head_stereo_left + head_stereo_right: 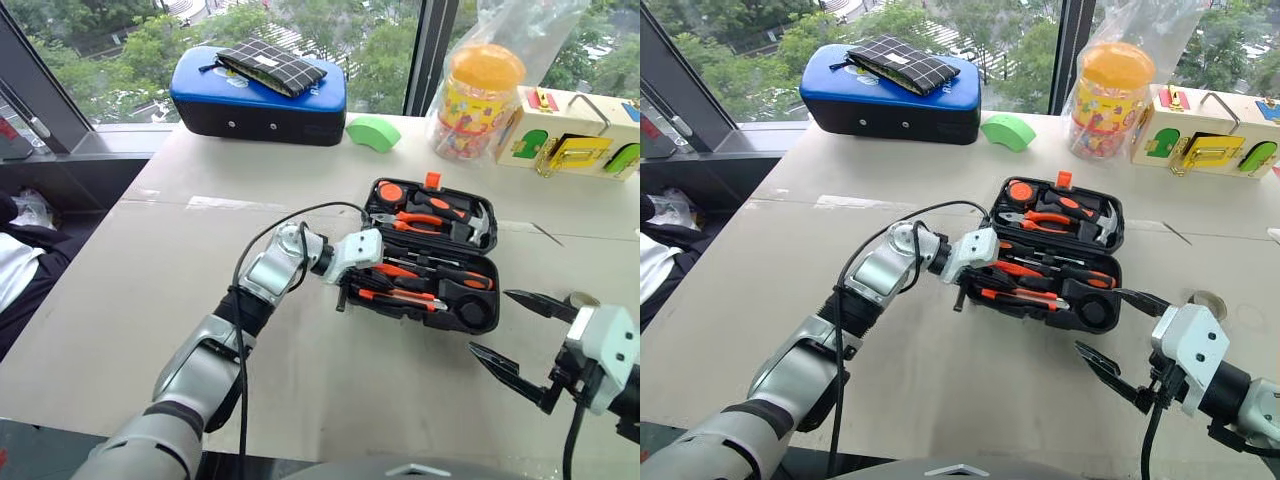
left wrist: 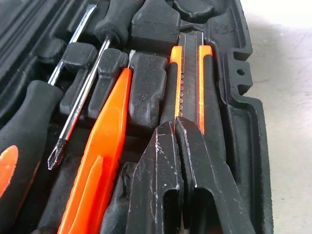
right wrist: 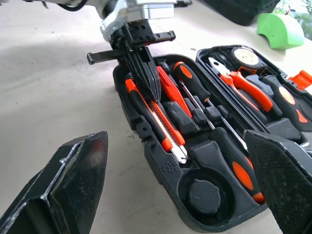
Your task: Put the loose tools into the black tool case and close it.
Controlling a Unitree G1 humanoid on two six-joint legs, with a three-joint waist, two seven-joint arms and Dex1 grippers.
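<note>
We see silver-grey metal segments on our left arm (image 1: 215, 355), with a black cable (image 1: 240, 300) looping along it to a white wrist block. Our left gripper (image 3: 144, 73) has two black, scuffed, wedge-shaped fingers (image 2: 165, 180). Our right gripper (image 1: 520, 335) carries pointed black fingers on a white housing, a black cable trailing below.
</note>
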